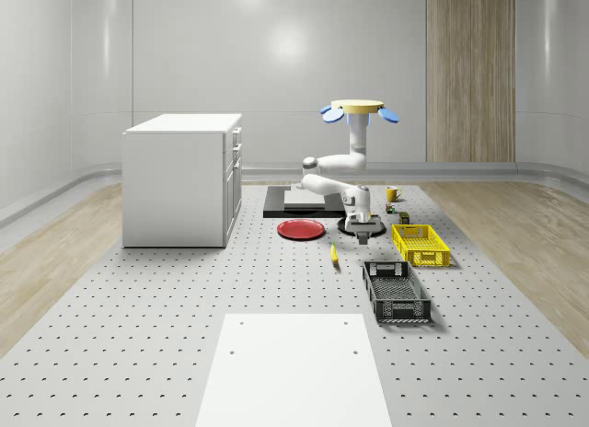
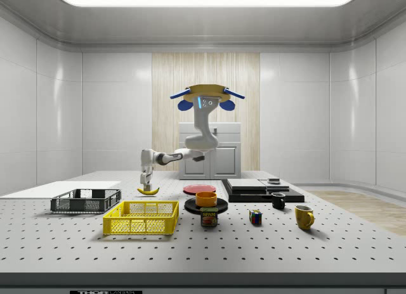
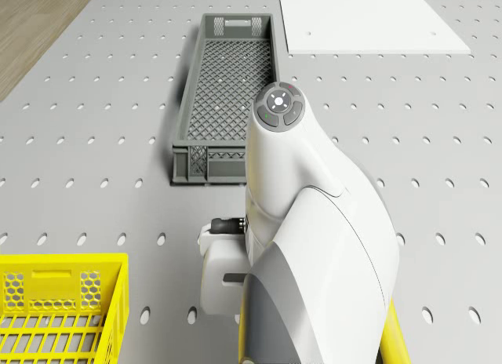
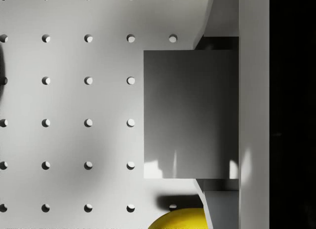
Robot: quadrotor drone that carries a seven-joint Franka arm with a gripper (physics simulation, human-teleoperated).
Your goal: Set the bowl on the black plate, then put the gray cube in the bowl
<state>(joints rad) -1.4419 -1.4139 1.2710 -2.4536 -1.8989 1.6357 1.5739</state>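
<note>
**Gray cube clamped in the gripper, bowl already on the black plate**

Pale glossy walls and a wood-panelled strip enclose a wide perforated surface (image 1: 138, 298). A white cabinet (image 1: 179, 178) stands on the whole-scene view's left. A flat white panel (image 1: 294, 367) lies near the front edge, and a black slab (image 2: 260, 191) lies toward the back.

The drone (image 2: 204, 94) hovers high above the middle of the surface, roughly over the plates in the side view. Its white arm (image 3: 314, 223) bends down and out toward the side view's left.

A dark gray crate (image 1: 396, 291) and a yellow basket (image 1: 421, 245) sit on the whole-scene view's right, near each other but apart. A red plate (image 1: 301, 229) lies flat between the cabinet and the basket.

The black plate (image 2: 206, 208) lies just in front of the red one in the side view, and the orange bowl (image 2: 206, 198) rests upright on it.

The gripper (image 2: 147, 178) hangs clear of the surface, to the side view's left of the bowl and just over a banana (image 2: 149, 191). In the wrist view the fingers (image 4: 222, 209) press on opposite faces of the gray cube (image 4: 190, 115), which is held in the air.

In the side view, a can (image 2: 209, 217) stands just in front of the black plate. To its right are a coloured puzzle cube (image 2: 255, 217), a black mug (image 2: 278, 201) and a yellow mug (image 2: 304, 216).
</note>
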